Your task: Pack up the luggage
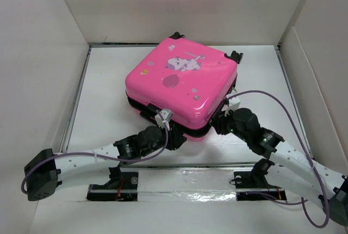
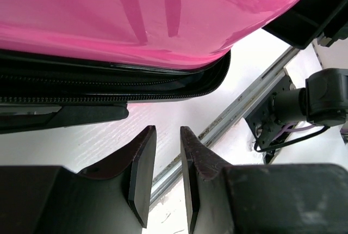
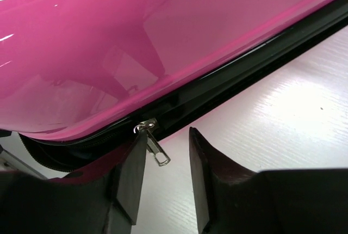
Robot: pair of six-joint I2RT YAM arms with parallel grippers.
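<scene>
**Luggage.** The luggage (image 1: pixel 182 84) is a closed hot-pink hard shell. It lies flat on the white worktop (image 1: pixel 109 114) with the cartoon print (image 1: pixel 185 62) facing up. Its black wheels (image 1: pixel 235 56) are on the side farthest from both sets of jaws. The near corner of the shell sits between the left jaws and the right jaws.

**Left jaws.** The left arm (image 1: pixel 81 160) places the left jaws at the near-left edge of the luggage.
- The two fingers (image 2: pixel 142 174) stand a narrow gap apart.
- Nothing is in the gap, and bare worktop shows through it.
- The black zipper band (image 2: pixel 109 87) and the pink shell above it lie just ahead of the fingertips, apart from them.
- The rounded corner of the shell is ahead and to the right of the jaws.
- Part of the right arm (image 2: pixel 323 98) is visible beyond that corner.

**Right jaws.** The right jaws are at the near-right edge of the luggage.
- The fingers (image 3: pixel 130 174) stand moderately apart, wider than the left pair.
- A silver zipper pull (image 3: pixel 154 146) hangs from the black seam (image 3: pixel 228 81) into the gap.
- The pull lies close to the inner face of the finger on the left side of that view, and the other finger is clear of it.
- The jaws are not clamped on the pull.
- Whether the pull touches the nearer finger cannot be determined.
</scene>
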